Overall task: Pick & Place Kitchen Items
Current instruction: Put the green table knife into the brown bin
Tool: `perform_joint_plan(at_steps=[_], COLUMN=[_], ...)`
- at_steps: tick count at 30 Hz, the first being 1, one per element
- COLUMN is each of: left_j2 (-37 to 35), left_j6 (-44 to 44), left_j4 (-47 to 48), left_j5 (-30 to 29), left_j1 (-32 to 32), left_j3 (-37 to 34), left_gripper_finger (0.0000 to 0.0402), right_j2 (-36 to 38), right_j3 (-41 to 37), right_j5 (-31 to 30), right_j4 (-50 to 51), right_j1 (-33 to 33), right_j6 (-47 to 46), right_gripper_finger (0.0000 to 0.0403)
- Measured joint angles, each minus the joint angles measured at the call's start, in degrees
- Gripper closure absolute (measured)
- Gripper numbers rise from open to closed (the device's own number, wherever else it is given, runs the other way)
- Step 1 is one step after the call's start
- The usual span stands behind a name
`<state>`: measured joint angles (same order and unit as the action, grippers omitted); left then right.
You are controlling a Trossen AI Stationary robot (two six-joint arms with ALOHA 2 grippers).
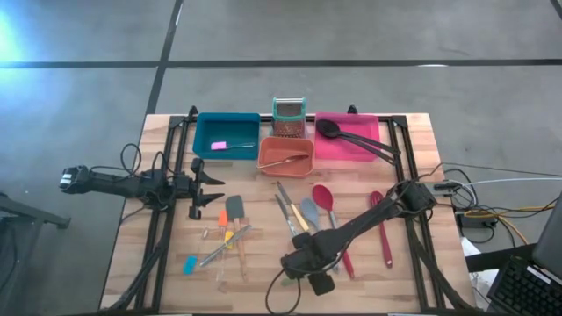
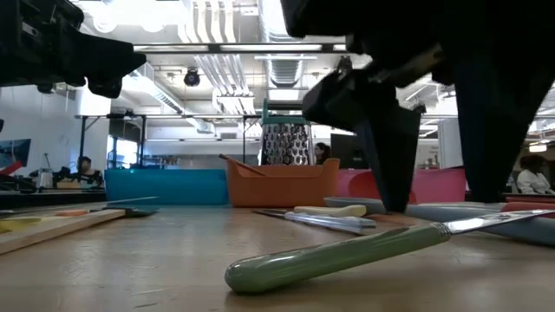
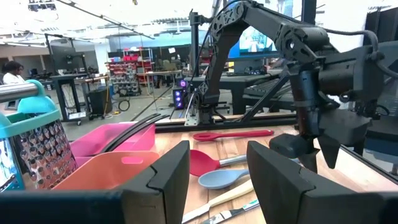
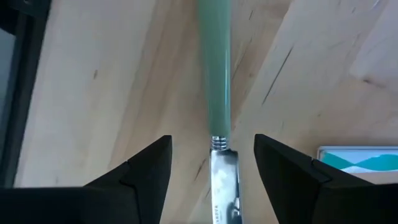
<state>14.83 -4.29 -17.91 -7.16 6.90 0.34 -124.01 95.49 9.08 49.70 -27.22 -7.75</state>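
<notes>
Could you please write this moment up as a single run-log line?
right pincer: open, straddling green-handled knife on table | left pincer: open, empty, waiting near blue bin | knife not yet gripped

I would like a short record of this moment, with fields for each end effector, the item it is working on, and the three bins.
right end effector: open, fingers straddling the green-handled knife, low over the table's front part
green-handled knife: lies flat on the wooden table, not lifted
left end effector: open, empty, waiting at the table's left side
blue bin: holds a small pink-headed item
orange bin: holds a slim utensil
pink bin: holds long black utensils sticking out over its rim
</notes>
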Motion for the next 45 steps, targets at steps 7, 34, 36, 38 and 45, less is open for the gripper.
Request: perform_joint_plan(at_steps=[7, 34, 36, 38, 45], left_j2=[0.0, 0.0, 0.0, 0.0, 0.0], left_j6=[0.0, 0.0, 0.0, 0.0, 0.0], left_j4=[0.0, 0.0, 0.0, 0.0, 0.5], left_j5=[0.0, 0.0, 0.0, 0.0, 0.0], left_j1=[0.0, 0.0, 0.0, 0.0, 0.0], left_j3=[0.0, 0.0, 0.0, 0.0, 0.0], left_gripper_finger=[0.0236, 0.0236, 0.0236, 0.0236, 0.0236], right_j2=[0.1, 1.7, 2.5, 3.8, 11.0], right_j3=[-5.0, -9.1, -9.3, -9.5, -9.4], right_j5=[-0.1, -4.2, -4.0, -3.8, -4.5], right_j4=[-3.6, -5.8, -4.6, -2.6, 3.5], right_j1=[0.0, -0.3, -0.3, -0.3, 0.7], right_j6=[0.0, -5.3, -5.3, -5.3, -4.7], right_gripper_finger=[0.0184, 0.0349, 0.0349, 0.0349, 0.0349])
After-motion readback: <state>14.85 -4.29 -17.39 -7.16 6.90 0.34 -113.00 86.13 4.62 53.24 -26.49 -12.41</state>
